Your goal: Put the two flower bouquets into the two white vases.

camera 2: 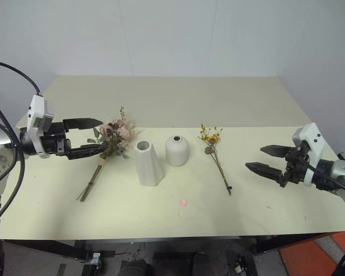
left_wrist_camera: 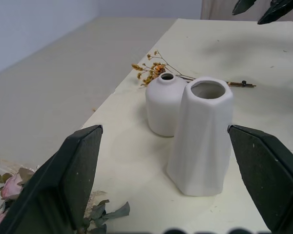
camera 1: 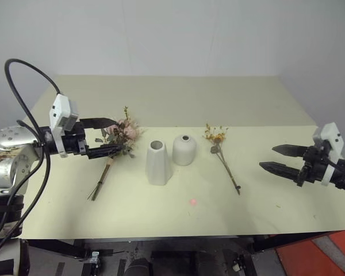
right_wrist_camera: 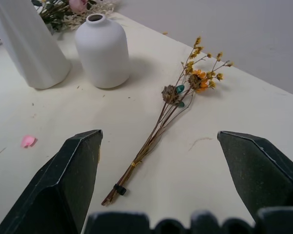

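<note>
- Left gripper (camera 1: pixel 106 136) gapes wide at the rose bouquet (camera 1: pixel 119 138) lying left of the vases — gripping nothing.
- Tall vase (camera 1: pixel 158 163) and round vase (camera 1: pixel 184 149) stand mid-table.
- Right gripper (camera 1: pixel 277 158) spread, empty; orange sprig (camera 1: pixel 221 152) lies between it and the vases.

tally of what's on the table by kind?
White vases: 2, taller vase and rounded vase
Bouquets: 2, pink rose bunch and orange-yellow sprig
Fallen pink petal: 1
Total: 5
</note>
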`<move>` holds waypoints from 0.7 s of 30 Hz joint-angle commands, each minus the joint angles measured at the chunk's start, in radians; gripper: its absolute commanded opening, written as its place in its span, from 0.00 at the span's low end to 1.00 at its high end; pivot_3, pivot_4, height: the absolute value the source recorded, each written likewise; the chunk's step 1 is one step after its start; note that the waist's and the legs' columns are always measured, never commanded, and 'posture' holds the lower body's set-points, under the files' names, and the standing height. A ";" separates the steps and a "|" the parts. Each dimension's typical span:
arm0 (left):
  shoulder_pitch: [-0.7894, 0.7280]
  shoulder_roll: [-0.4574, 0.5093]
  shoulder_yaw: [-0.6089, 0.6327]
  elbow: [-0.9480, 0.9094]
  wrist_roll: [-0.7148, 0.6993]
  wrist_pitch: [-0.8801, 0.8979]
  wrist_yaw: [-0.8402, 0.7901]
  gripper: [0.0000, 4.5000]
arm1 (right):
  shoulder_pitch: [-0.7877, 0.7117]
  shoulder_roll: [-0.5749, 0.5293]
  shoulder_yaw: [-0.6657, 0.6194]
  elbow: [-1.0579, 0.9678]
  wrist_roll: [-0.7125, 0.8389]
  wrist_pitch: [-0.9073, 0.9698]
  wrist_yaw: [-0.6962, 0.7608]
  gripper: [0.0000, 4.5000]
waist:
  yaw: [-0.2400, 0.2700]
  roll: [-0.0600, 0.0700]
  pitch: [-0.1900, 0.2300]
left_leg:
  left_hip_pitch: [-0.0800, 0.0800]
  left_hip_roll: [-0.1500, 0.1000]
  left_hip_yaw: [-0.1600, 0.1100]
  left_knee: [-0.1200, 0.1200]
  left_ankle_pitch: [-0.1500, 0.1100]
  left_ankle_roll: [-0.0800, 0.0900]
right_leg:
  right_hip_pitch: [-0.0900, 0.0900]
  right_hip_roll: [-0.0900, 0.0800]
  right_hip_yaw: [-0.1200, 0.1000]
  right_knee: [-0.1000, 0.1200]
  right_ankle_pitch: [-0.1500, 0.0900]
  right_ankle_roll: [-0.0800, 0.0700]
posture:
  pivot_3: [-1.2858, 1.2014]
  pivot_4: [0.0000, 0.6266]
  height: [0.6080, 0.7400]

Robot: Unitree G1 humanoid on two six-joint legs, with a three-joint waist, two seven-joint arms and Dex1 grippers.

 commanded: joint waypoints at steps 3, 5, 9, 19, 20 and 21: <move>-0.021 0.002 0.026 -0.044 -0.038 0.008 0.001 0.99 | 0.000 0.006 -0.040 -0.083 0.037 0.035 -0.044 1.00 | 0.001 0.000 0.000 | 0.000 0.000 0.000 0.000 0.000 0.000 | 0.000 0.000 0.000 0.000 0.000 0.000 | 0.52 0.24 1.00; -0.013 0.004 0.029 -0.053 -0.041 0.006 -0.002 0.99 | 0.019 0.004 -0.046 -0.094 0.037 0.038 -0.048 1.00 | 0.002 0.000 0.000 | 0.000 0.000 0.000 0.000 0.000 0.000 | 0.000 0.000 0.000 0.000 0.000 0.000 | 0.52 0.24 1.00; -0.014 0.000 0.026 -0.044 -0.041 -0.006 -0.002 0.99 | 0.044 -0.008 -0.065 -0.124 0.056 0.063 -0.045 1.00 | 0.004 0.000 0.000 | 0.000 0.000 0.000 0.000 0.000 0.000 | 0.000 0.000 0.000 0.000 0.000 0.000 | 0.52 0.24 1.00; 0.023 -0.020 0.031 -0.052 -0.027 -0.025 0.023 0.99 | 0.006 -0.053 -0.032 -0.124 0.067 0.097 -0.021 1.00 | -0.001 0.000 0.000 | 0.000 0.000 0.000 0.000 0.000 0.000 | 0.000 0.000 0.000 0.000 0.000 0.000 | 0.52 0.24 1.00; 0.033 -0.020 0.036 -0.058 -0.025 -0.024 0.032 0.99 | -0.004 -0.052 -0.022 -0.118 0.062 0.095 -0.021 1.00 | 0.000 0.000 0.000 | 0.000 0.000 0.000 0.000 0.000 0.000 | 0.000 0.000 0.000 0.000 0.000 0.000 | 0.52 0.24 1.00; 0.045 -0.018 0.040 -0.066 -0.022 -0.023 0.043 0.99 | -0.013 -0.052 -0.014 -0.112 0.058 0.094 -0.021 1.00 | -0.001 0.000 0.000 | 0.000 0.000 0.000 0.000 0.000 0.000 | 0.000 0.000 0.000 0.000 0.000 0.000 | 0.52 0.24 1.00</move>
